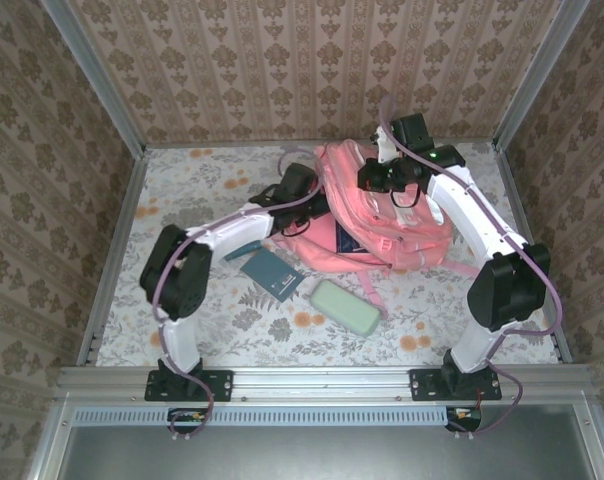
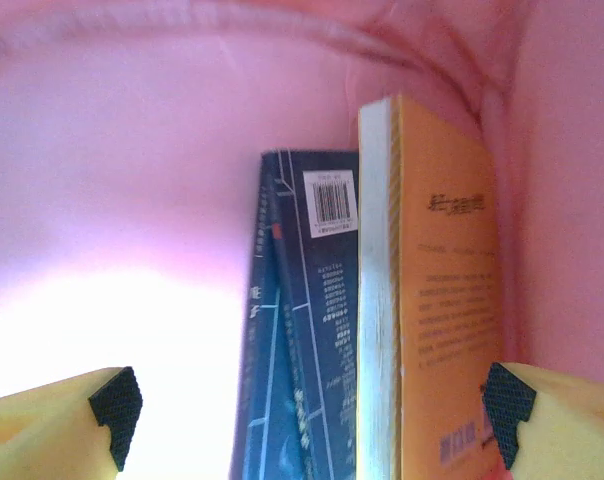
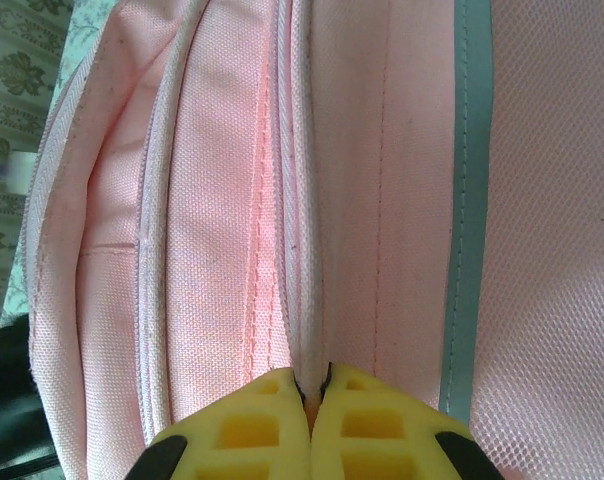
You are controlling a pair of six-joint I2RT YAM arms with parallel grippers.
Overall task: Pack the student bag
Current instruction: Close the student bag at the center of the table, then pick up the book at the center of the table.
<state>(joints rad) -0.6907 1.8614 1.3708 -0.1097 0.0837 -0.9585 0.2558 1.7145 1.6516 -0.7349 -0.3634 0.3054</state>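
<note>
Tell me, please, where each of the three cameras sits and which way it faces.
Top external: above and behind, looking down on the table and student bag; left arm and right arm show.
Left wrist: inside the bag, facing a blue book and an orange book; left gripper open.
Right wrist: close over the bag's outer fabric and grey stripe; right gripper shut on a seam.
Shared: top external and right wrist both show the bag's outside.

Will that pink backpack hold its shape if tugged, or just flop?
Probably floppy: the student bag is soft fabric, and the right gripper pinches a thin fold of it. The orange book and blue book inside likely add weight, some stiffness.
</note>
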